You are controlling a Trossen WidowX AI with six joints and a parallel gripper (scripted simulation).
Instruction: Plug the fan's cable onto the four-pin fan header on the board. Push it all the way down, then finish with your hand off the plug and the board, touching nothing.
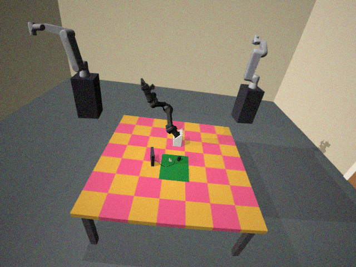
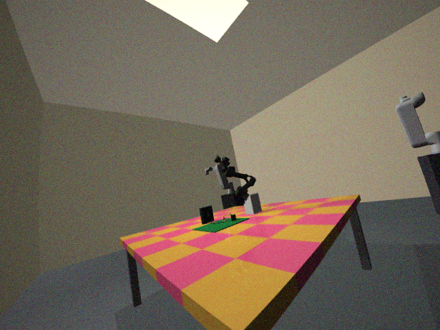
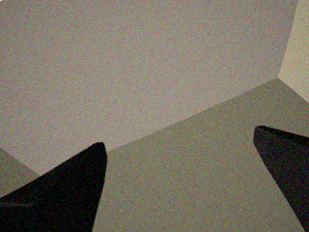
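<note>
Fan cable [image 1: 166,166] [image 2: 217,222] runs from fan [image 1: 152,157] [image 2: 206,214] at board's [image 1: 174,173] [image 2: 214,227] 9 o'clock, seating can't tell; gripper [image 1: 147,82] [image 2: 221,157] [image 3: 182,142] off at 11, fingers apart, prob. plug-in left.

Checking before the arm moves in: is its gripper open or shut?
Open. In the wrist view the gripper shows its two black fingers wide apart, with only wall and ceiling behind the gap.

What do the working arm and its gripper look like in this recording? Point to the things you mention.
The arm [image 1: 168,116] [image 2: 248,179] is dark, nearly black, with slim links between chunky, rounded joints. Its gripper [image 1: 148,83] [image 3: 182,142] has two separate black fingers, broad lower down and tapering to narrow, blunt tips. No markings or sleeve can be made out; the views are too coarse to rule out small cables.
</note>
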